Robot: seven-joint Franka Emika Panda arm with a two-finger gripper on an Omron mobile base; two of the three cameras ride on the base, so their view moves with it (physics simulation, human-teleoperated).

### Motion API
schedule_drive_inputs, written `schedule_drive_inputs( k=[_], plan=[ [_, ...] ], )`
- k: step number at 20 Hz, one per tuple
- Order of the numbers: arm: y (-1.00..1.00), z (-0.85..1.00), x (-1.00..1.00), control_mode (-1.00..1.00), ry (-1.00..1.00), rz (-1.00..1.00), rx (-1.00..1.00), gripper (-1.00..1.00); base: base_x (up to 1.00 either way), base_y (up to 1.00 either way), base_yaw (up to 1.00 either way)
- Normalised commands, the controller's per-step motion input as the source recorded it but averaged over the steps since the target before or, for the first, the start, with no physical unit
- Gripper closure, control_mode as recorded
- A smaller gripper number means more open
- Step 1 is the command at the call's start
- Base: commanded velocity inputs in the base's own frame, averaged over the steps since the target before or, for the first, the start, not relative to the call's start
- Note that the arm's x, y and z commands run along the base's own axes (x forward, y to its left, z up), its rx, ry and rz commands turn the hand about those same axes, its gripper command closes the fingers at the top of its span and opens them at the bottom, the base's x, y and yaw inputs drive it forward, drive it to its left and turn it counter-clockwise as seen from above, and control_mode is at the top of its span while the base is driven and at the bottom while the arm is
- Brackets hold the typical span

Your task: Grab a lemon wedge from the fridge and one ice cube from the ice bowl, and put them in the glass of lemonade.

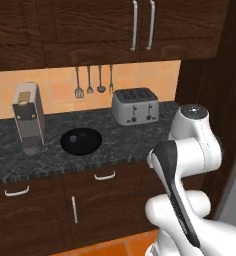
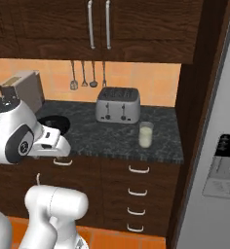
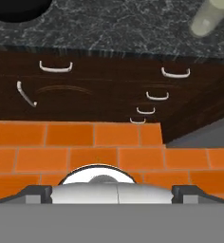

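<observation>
Lemonade glass [image 2: 145,134] waits on the counter at the toaster's [image 2: 118,105] four o'clock, ice bowl [image 1: 81,141] at its eight o'clock; fridge [image 2: 219,160] doors shut. End effector spread wide, empty. Seemingly nothing fetched yet.

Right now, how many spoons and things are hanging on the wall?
4. The utensils hang in a row on the orange wall between the coffee machine and the toaster: a spatula at the left, then three more. None looks hidden.
</observation>
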Motion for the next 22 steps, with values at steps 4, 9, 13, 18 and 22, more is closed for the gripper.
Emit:
schedule_drive_inputs(
  k=[4,9,13,18,22],
  plan=[
    [0.0,0.0,0.0,1.0,0.0,0.0,0.0,-1.0,-0.19,-1.0,-0.28],
    [0.0,0.0,0.0,1.0,0.0,0.0,0.0,-1.0,0.02,-1.0,-0.07],
    [0.0,0.0,0.0,1.0,0.0,0.0,0.0,-1.0,-0.31,-1.0,0.11],
    [0.0,0.0,0.0,1.0,0.0,0.0,0.0,-1.0,-0.49,-1.0,0.26],
    [0.0,0.0,0.0,1.0,0.0,0.0,0.0,-1.0,-0.35,-1.0,0.07]
  ],
)
